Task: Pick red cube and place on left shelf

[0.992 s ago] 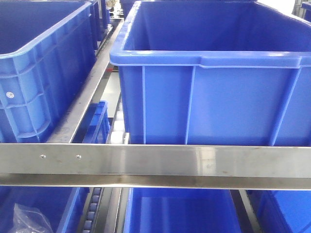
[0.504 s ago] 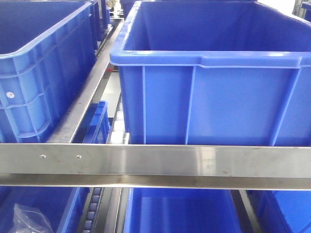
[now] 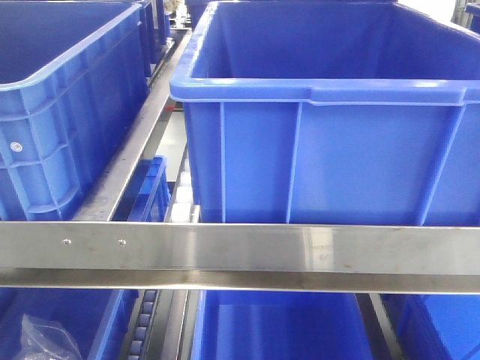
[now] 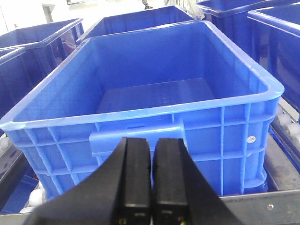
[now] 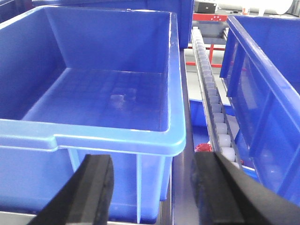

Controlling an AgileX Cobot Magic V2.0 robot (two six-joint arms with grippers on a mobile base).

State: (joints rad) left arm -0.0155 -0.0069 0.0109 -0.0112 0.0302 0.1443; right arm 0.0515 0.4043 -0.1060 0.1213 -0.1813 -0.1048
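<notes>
The left gripper (image 4: pixel 151 180) points forward at a blue crate (image 4: pixel 154 117), and its two black fingers (image 4: pixel 136 178) are pressed together with only a thin line between them and nothing held. The right gripper (image 5: pixel 152 185) also points forward, toward the front wall of another blue crate (image 5: pixel 93 108). Its jaws are spread wide, one black finger (image 5: pixel 96 187) on each side, and nothing is between them.

In the front view, the flat front rail (image 3: pixel 240 249) of the left shelf (image 3: pixel 135 161) runs across the picture from side to side, with two small screws (image 3: pixel 94 242) near its left end. Behind it stand two large blue crates, one on the left (image 3: pixel 60 112) and one in the middle (image 3: pixel 322 135). A steel rail runs away from the camera between them. More blue crates (image 3: pixel 277 330) sit on the level below, and crumpled clear plastic (image 3: pixel 41 337) lies in the lower left one.

In the right wrist view, a track of white rollers (image 5: pixel 213 108) runs away from the camera beside the crate. A small red object (image 5: pixel 204 148) lies near it; I cannot tell if it is the red cube.
</notes>
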